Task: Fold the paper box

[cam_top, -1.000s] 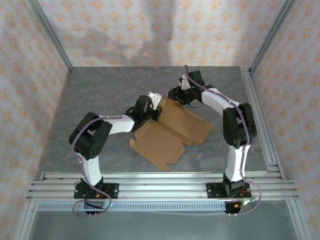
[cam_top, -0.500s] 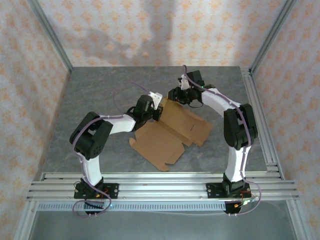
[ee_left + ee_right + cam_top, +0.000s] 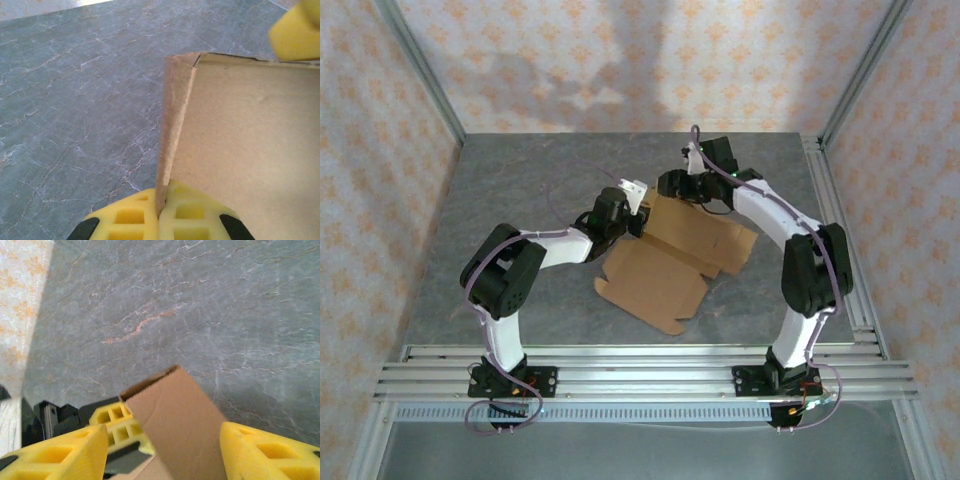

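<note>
The paper box [image 3: 670,272] is a tan-brown die-cut cardboard sheet, partly folded and partly held up near the middle of the desk [image 3: 520,200]. At its far-left edge, one side flap [image 3: 172,125] stands upright.

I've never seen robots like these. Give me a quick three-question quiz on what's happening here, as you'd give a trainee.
1. True or false: the left gripper is shut on a raised edge of the paper box.
2. The jaws of the right gripper are: A) shut on nothing, B) apart, either side of a box flap, C) holding a cup.
3. Fill in: the gripper pads are ___ in colour.
Key: 1 true; 2 B; 3 yellow.
</note>
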Motion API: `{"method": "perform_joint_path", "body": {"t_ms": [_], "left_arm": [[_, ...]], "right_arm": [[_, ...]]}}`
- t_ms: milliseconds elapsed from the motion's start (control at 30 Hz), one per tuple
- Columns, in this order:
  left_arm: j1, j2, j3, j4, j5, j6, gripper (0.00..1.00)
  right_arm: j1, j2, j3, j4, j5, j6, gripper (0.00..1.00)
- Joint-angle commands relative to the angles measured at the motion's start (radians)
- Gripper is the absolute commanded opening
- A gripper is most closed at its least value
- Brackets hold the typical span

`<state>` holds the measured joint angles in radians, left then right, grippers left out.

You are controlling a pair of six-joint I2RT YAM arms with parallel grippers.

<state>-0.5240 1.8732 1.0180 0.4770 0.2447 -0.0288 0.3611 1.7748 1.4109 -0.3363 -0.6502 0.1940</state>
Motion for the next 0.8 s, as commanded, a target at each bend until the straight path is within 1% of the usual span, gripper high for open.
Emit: {"method": "perform_joint_path", "body": {"t_ms": [0, 67, 133, 233, 300, 367, 467, 600, 700, 767], "left_arm": [[-0.002, -0.009, 0.037, 0.033, -0.037, 0.006, 0.00], [-0.002, -0.008, 0.041, 0.026, -0.044, 0.009, 0.00], [-0.002, -0.009, 0.039, 0.031, -0.052, 0.010, 0.00], [-0.002, -0.008, 0.032, 0.045, -0.055, 0.009, 0.00], [-0.002, -0.012, 0.023, 0.059, -0.056, 0.014, 0.00], [-0.003, -0.017, 0.018, 0.062, -0.061, 0.022, 0.00], [-0.003, -0.023, 0.011, 0.066, -0.066, 0.031, 0.00], [-0.004, -0.029, -0.004, 0.105, -0.071, 0.033, 0.00], [-0.007, -0.029, -0.013, 0.124, -0.088, 0.027, 0.00], [-0.018, -0.036, -0.023, 0.124, -0.116, 0.031, 0.00]], "right_arm": [[0.004, -0.126, -0.066, 0.030, 0.074, -0.174, 0.61], [0.018, -0.196, -0.122, 0.056, 0.138, -0.295, 0.61], [0.034, -0.257, -0.178, 0.096, 0.220, -0.373, 0.62], [0.034, -0.317, -0.243, 0.167, 0.348, -0.387, 0.63], [0.021, -0.333, -0.249, 0.168, 0.408, -0.378, 0.63], [-0.010, -0.321, -0.205, 0.116, 0.428, -0.291, 0.63], [-0.060, -0.259, -0.086, -0.011, 0.396, -0.123, 0.62], [-0.066, -0.116, 0.104, -0.215, 0.279, -0.042, 0.62], [-0.065, -0.028, 0.185, -0.251, 0.134, 0.001, 0.63], [-0.064, 0.011, 0.211, -0.249, 0.049, -0.020, 0.64]]}}
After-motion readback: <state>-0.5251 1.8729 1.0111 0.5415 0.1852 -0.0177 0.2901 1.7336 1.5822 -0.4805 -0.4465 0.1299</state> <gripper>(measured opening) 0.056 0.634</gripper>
